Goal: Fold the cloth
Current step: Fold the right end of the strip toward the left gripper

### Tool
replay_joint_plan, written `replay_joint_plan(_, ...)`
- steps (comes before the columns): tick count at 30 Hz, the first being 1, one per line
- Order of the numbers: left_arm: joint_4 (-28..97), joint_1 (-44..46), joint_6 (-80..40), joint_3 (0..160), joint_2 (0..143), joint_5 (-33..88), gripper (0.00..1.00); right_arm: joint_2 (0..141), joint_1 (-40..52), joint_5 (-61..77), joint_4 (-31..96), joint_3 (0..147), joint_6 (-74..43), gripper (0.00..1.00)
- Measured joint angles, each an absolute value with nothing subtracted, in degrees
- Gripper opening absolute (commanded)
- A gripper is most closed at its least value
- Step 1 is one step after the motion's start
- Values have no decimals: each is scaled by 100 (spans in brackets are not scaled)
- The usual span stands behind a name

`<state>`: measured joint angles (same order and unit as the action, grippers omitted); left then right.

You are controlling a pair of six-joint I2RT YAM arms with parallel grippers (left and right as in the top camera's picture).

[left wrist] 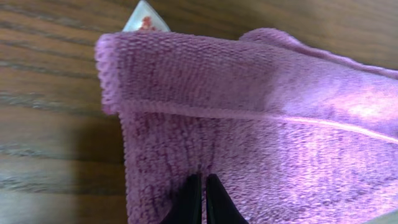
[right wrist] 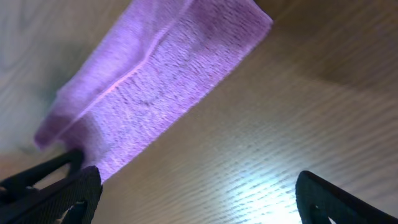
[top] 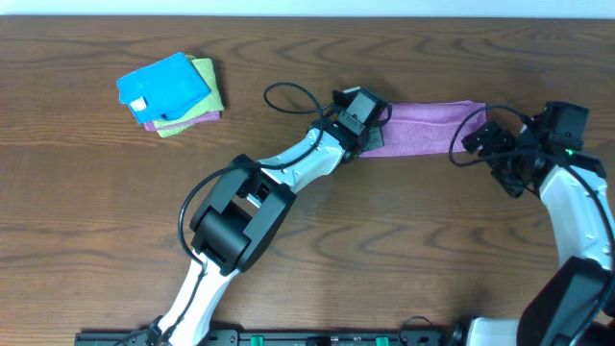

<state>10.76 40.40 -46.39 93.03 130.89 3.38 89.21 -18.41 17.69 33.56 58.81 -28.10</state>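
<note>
Folded lilac microfibre cloth (top: pixel 428 125) lay left-right; left gripper (left wrist: pixel 200 193) closed at left end, right gripper (right wrist: pixel 198 180) wide beside right end.

Open tabletop (top: pixel 413 250) lies lower centre; a stack of folded cloths (top: pixel 171 94) occupies upper left, the lilac cloth (top: pixel 428 127) upper centre-right.

one end of cloth (top: pixel 432 127) hidden under left gripper (top: pixel 372 137), white tag (left wrist: pixel 145 18) cut by top edge, its red print unreadable
</note>
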Motion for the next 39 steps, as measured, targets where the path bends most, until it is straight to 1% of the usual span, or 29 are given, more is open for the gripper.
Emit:
replay_joint_plan(13,1468,4042,-4567,9343,13089,200,6,9078,-2156,2119,3258,5881,-2805,99)
replay_joint_plan(23,1671,4062,-4342,9393,13087,95,6,10119,-2165,2329,2447,5881,-2812,98)
replay_joint_plan(28,1787,4062,-4342,9426,13082,84,6,10495,-2165,2373,1968,5881,-2849,95)
replay_joint_plan(39,1800,4062,-4342,9428,13082,84,6,10731,-2171,2423,1247,5887,-3111,92)
